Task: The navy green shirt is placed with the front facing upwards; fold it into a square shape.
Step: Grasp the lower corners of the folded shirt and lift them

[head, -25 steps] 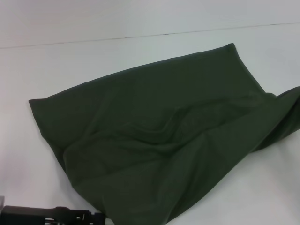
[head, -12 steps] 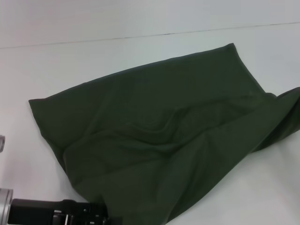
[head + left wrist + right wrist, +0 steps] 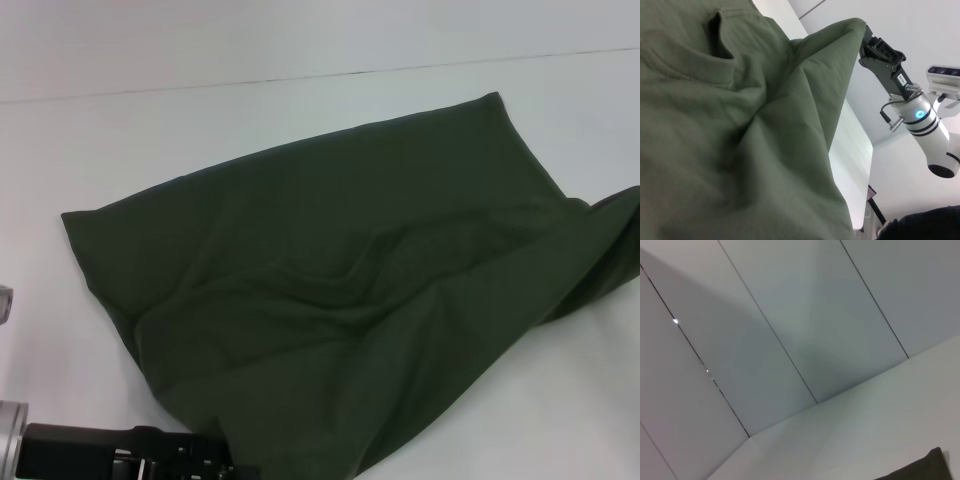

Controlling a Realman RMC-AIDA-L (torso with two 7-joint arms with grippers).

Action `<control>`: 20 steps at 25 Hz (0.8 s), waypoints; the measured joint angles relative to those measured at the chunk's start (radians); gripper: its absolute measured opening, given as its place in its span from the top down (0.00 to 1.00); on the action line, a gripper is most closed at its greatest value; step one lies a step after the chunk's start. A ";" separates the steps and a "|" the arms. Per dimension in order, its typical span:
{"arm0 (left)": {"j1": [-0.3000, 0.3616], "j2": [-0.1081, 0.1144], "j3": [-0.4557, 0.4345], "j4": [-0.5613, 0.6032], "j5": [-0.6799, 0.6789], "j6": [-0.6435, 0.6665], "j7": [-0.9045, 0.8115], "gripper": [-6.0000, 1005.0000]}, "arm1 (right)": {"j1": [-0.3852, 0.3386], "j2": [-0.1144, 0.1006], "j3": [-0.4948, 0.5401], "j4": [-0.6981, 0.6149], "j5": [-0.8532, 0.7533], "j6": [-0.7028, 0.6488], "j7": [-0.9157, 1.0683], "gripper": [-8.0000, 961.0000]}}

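Note:
The navy green shirt (image 3: 340, 290) lies spread across the white table (image 3: 100, 150) with a plain green side up, and no lettering shows. Its right end rises off the table toward the picture's right edge. In the left wrist view the cloth (image 3: 740, 140) fills most of the picture, a stitched hem crossing it. There my right gripper (image 3: 866, 37) holds a raised corner of the shirt high above the table. My left gripper (image 3: 235, 470) sits low at the shirt's near edge, its tip against the cloth. A dark shirt corner (image 3: 927, 467) shows in the right wrist view.
The table's far edge meets a pale panelled wall (image 3: 790, 315). Bare tabletop lies left of the shirt and at the near right. The left wrist view shows the table's far side edge (image 3: 860, 165) and a dark shape (image 3: 920, 225) beyond it.
My left arm has come in farther along the table's near edge, so its silver wrist section now shows at the bottom left. The shirt has hardly shifted.

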 joint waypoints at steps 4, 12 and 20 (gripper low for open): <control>0.002 -0.001 0.000 0.000 0.000 0.000 -0.001 0.15 | 0.000 -0.001 0.000 0.000 0.000 -0.001 0.000 0.95; -0.002 -0.007 0.024 0.000 -0.003 -0.020 -0.013 0.20 | -0.001 -0.002 0.001 0.000 0.002 -0.006 0.000 0.94; -0.006 -0.009 0.025 0.000 -0.006 -0.022 -0.018 0.38 | -0.001 -0.003 0.000 0.000 0.002 -0.006 0.000 0.94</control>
